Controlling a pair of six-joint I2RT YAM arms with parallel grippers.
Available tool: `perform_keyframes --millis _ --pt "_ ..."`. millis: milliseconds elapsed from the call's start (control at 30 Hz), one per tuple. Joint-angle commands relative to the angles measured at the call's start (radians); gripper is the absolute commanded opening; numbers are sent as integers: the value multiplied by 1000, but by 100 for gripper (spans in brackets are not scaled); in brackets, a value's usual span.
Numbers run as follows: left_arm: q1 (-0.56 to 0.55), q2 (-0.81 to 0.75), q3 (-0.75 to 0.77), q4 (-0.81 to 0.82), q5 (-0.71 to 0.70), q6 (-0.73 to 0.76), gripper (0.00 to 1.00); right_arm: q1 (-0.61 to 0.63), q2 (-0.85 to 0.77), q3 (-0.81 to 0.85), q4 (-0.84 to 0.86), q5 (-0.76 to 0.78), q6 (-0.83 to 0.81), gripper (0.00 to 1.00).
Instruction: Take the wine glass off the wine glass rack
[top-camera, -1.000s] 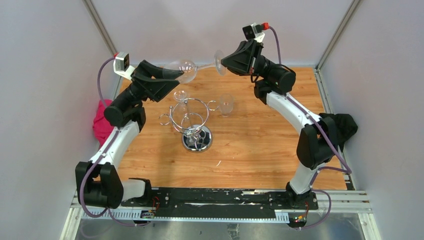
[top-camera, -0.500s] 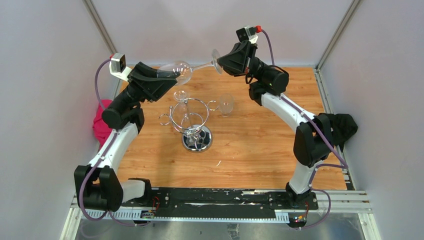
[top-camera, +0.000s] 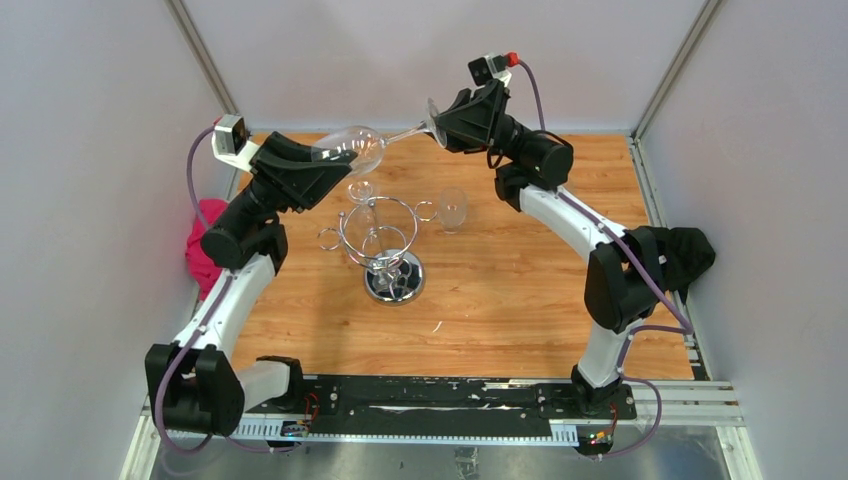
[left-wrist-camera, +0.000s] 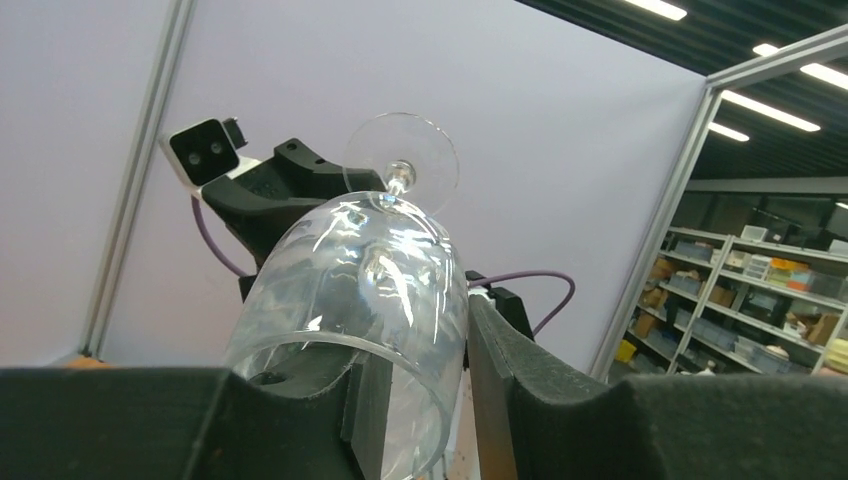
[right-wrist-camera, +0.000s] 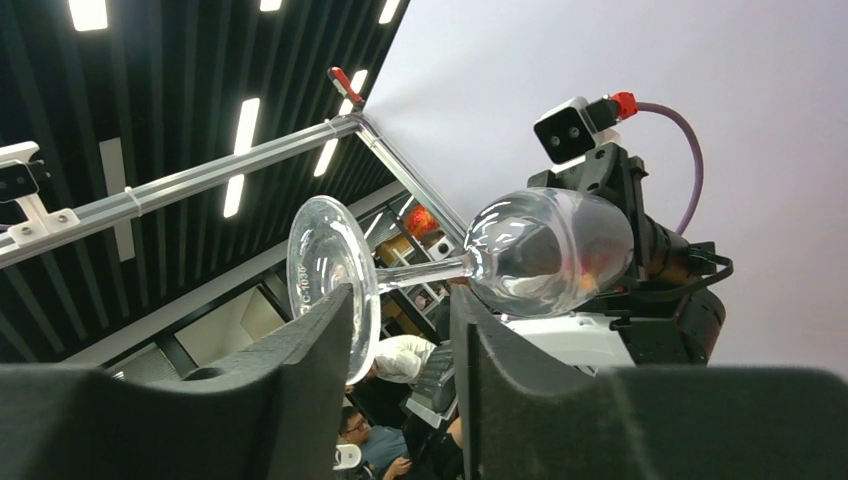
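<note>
A clear wine glass (top-camera: 352, 149) lies sideways in the air behind the wine glass rack (top-camera: 383, 232), off its hooks. My left gripper (top-camera: 330, 160) is shut on the bowl; in the left wrist view the bowl (left-wrist-camera: 370, 290) sits between the fingers of that gripper (left-wrist-camera: 420, 400), with the foot pointing away. My right gripper (top-camera: 442, 122) is at the glass's foot. In the right wrist view the foot (right-wrist-camera: 330, 280) rests against the left finger, with a gap to the right finger, so that gripper (right-wrist-camera: 400, 335) is open. The chrome rack stands on its round mirrored base (top-camera: 394, 284).
Two more glasses stay at the rack, one at its back (top-camera: 362, 191) and one at its right (top-camera: 452, 208). A pink cloth (top-camera: 205, 245) lies at the table's left edge and a black cloth (top-camera: 688, 255) at the right. Grey walls close in the sides and back.
Both grippers and the sideways glass have moved together slightly to the left. The rack and the other glasses have not moved.
</note>
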Motion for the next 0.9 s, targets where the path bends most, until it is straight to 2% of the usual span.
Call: perform_keyframes --millis 0,300,400,567,867 --pt "-28 -45 -5 79 -42 -3 0 49 23 -13 12 -99 -49 47" --pt "-25 -75 -49 79 -120 -11 0 46 9 -45 27 -81 -40 63" --pt "-24 -82 -65 79 -143 -11 0 42 -10 -60 28 -74 -53 75" --pt "-22 -97 -81 80 -165 -2 0 27 -39 -85 28 -56 -62 86" --pt "-9 -121 -135 80 -220 5 0 -9 -69 -132 28 -1 -70 93"
